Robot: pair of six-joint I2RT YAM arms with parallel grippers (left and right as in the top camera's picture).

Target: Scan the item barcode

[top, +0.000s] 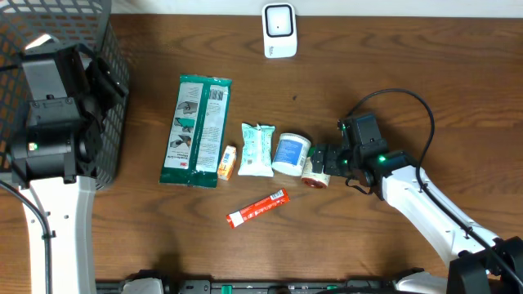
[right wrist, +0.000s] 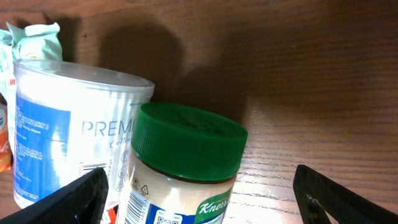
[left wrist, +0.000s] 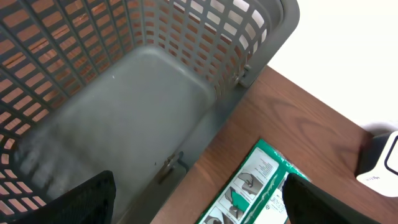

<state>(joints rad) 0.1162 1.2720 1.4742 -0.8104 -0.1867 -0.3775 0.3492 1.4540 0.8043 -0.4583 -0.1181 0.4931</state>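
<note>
The right arm is stretched from the near right corner across the table, its wrist bent low so that the right hand is brought level with a jar with a green lid. The left arm is held over a grey basket at the table's left edge, with the left hand pointed down at it.

The jar is found just beside a white tub, at the right end of a row with a pouch, a small orange box and a green packet. A red tube is laid nearer. A white scanner is set well apart at the far edge.

The right hand is spread wide with the jar between its fingers; no contact can be made out. The left hand is spread wide and nothing is held.
</note>
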